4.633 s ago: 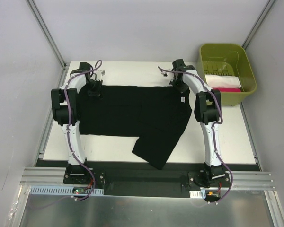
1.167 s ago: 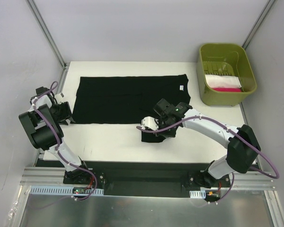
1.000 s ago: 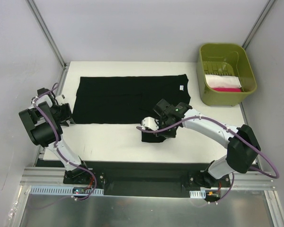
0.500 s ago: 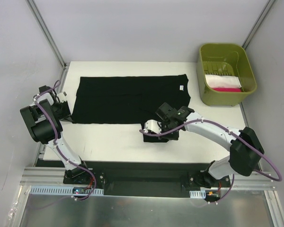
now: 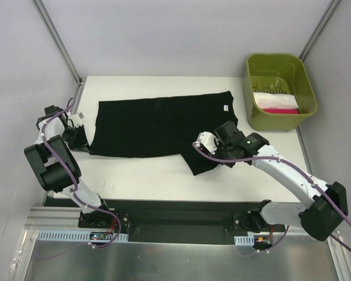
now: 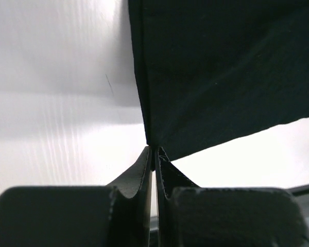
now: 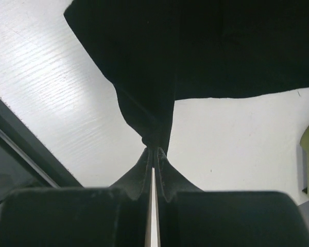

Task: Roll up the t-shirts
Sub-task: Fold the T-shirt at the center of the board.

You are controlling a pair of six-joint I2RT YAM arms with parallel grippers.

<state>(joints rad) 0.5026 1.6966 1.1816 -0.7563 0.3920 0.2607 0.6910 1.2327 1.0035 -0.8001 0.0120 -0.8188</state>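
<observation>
The white table (image 5: 140, 175) lies under both claws. The black t-shirt (image 5: 152, 126) is spread flat across it, reaching from the left claw (image 6: 153, 150) out to that claw's right and on past the right claw (image 7: 153, 151). The left claw's fingers are pressed together on the shirt's near left corner, with the cloth fanning away ahead of the tips. The right claw is likewise pinched tight on a bunched fold at the shirt's near right part. From that pinch a dark flap runs ahead and leftward, and the main body lies beyond it. The olive bin (image 5: 281, 123) stands well off to the far right of the right claw, holding folded white and pink cloth (image 5: 275, 101). A small white neck label (image 5: 225, 108) shows just beyond the right claw.
</observation>
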